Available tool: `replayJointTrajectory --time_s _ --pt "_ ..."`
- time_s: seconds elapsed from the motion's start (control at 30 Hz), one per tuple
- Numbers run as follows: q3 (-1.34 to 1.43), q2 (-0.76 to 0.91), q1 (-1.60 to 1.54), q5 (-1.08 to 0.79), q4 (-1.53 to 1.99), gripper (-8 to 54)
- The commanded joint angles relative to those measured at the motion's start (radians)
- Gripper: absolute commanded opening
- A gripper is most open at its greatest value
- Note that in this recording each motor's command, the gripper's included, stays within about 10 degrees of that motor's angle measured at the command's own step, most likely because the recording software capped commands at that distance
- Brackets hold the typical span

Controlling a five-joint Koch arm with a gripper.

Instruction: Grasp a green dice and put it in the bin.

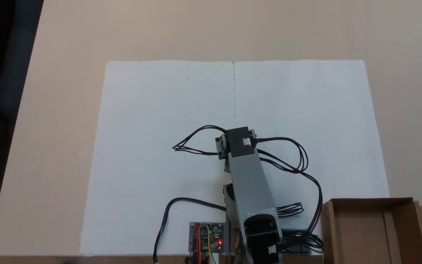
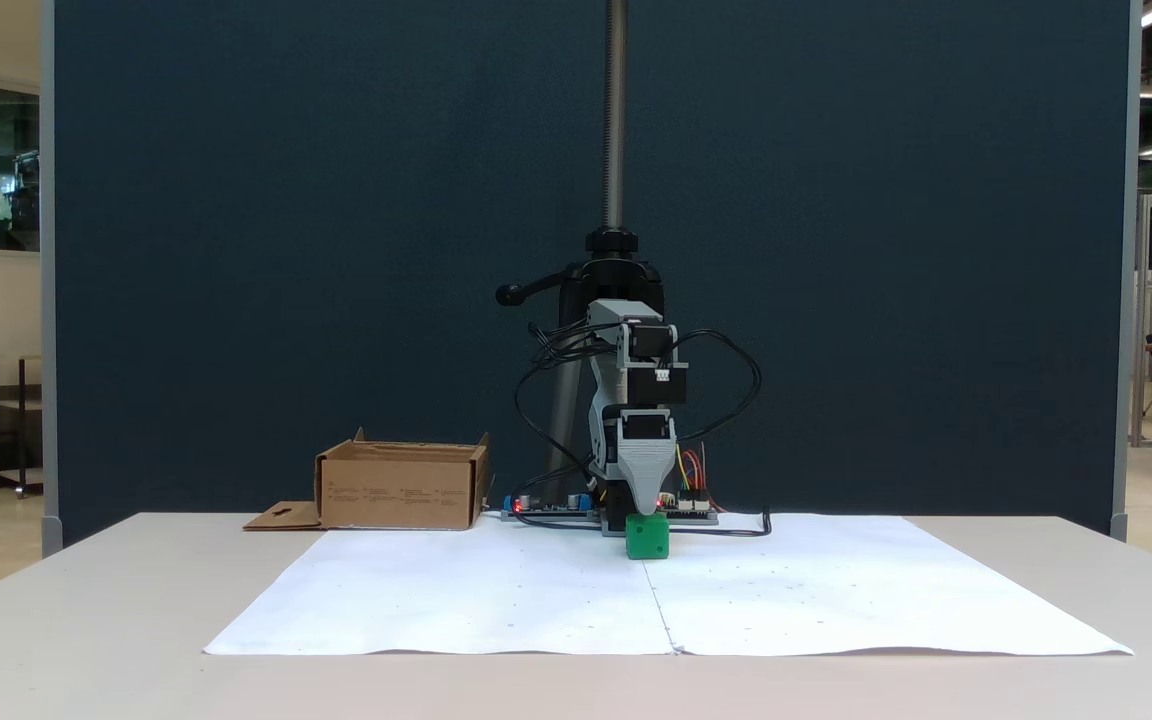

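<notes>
Green dice (image 2: pixel 647 537) sits on paper under gripper (image 2: pixel 645 510) tip; jaw state unclear, bin (image 2: pixel 400 487) well apart.

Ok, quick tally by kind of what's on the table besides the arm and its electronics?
Green dice: 1, under the gripper
Cardboard box: 1
White paper sheets: 2, edge to edge
Total: 4

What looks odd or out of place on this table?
Nothing stands out. The green dice sits upright on the white paper under the gripper; the bin stands level and undamaged.
</notes>
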Motion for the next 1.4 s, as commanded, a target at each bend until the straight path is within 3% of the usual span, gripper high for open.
replayJointTrajectory --time_s 0.0,0.53,1.37 --pt "-0.003 0.086 -0.017 0.066 -0.038 43.1" --pt "0.043 0.041 -0.018 0.066 -0.106 43.1" --pt "0.063 -0.178 -0.017 0.064 -0.163 43.0"
